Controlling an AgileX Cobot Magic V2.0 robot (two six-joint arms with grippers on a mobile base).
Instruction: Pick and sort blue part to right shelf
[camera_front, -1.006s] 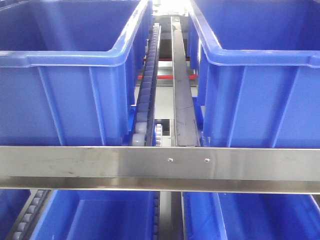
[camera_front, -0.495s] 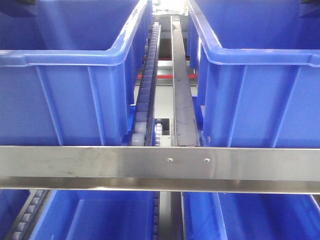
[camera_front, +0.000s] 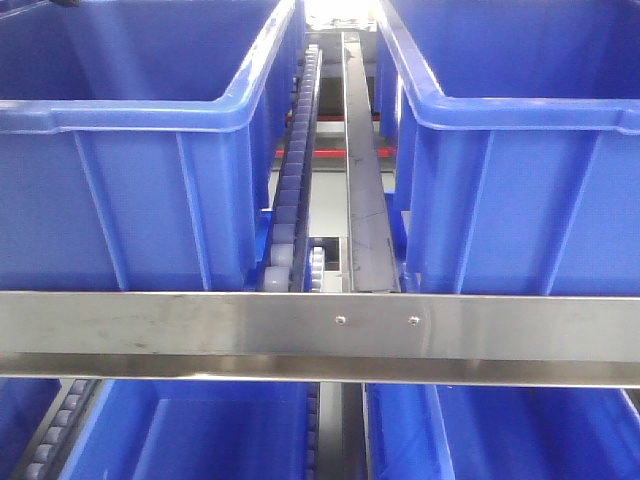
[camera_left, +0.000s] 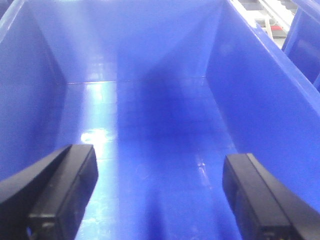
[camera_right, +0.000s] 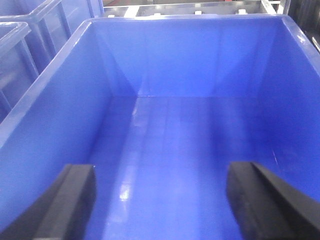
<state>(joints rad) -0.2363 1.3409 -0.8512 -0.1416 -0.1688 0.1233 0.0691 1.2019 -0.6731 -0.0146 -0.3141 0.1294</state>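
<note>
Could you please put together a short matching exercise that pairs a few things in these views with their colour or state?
Column one:
1. front rail
2. left gripper
3. roller track
4. upper left bin

Column two:
A. blue plastic with ribbed walls
B. shiny steel, two screws near its middle
C. open, nothing between its fingers
D. a row of pale rollers running between the two upper bins

Pairs: 1-B, 2-C, 3-D, 4-A
</note>
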